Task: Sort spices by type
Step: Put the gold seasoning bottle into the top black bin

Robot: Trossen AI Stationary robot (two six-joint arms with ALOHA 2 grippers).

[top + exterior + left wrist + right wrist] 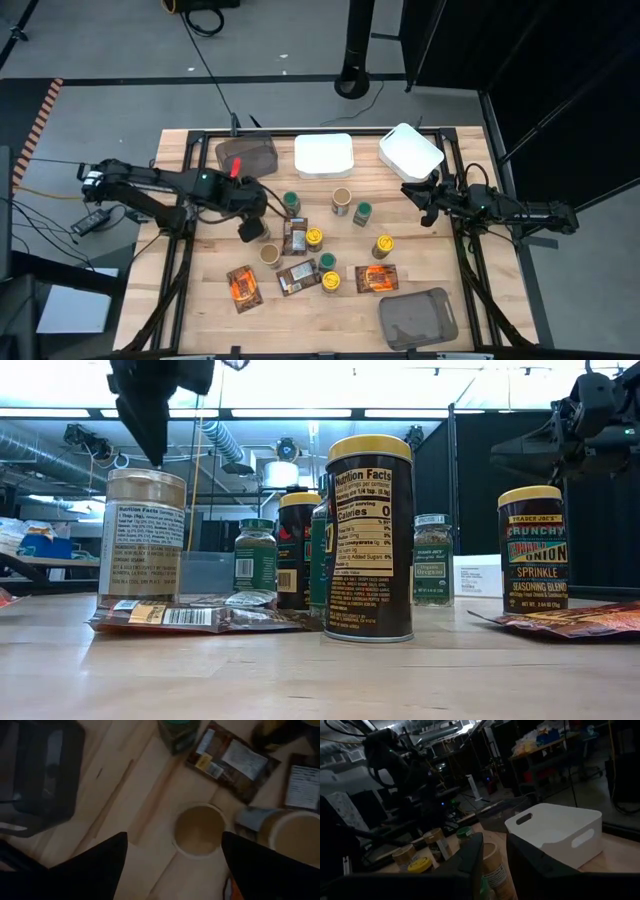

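**Left gripper open above a tan-lidded jar; right arm waits at the desk's right edge**

Your left gripper (250, 229) hovers over the left-centre of the wooden desk (200, 310), its jaws spread wide and holding nothing. The left wrist view shows a tan-lidded jar (198, 829) standing upright between the two dark fingers (95, 865), apart from both. A second tan-lidded jar (295, 837) stands just beside it, and a brown packet (232, 762) lies flat nearby.

Your right gripper (428, 207) hangs near the desk's right edge, close to a white tray (410, 151); its jaws stand only a narrow gap apart and grip nothing.

The remaining jars stand upright in a loose cluster mid-desk, among them a yellow-lidded jar (382, 246) and a green-lidded jar (363, 212). An orange packet (243, 287) lies flat toward the front left, its long axis slightly tilted. Another white tray (323, 155) sits at the back edge, with one brown-grey bin (246, 154) beside it and another (418, 318) at the front right corner.
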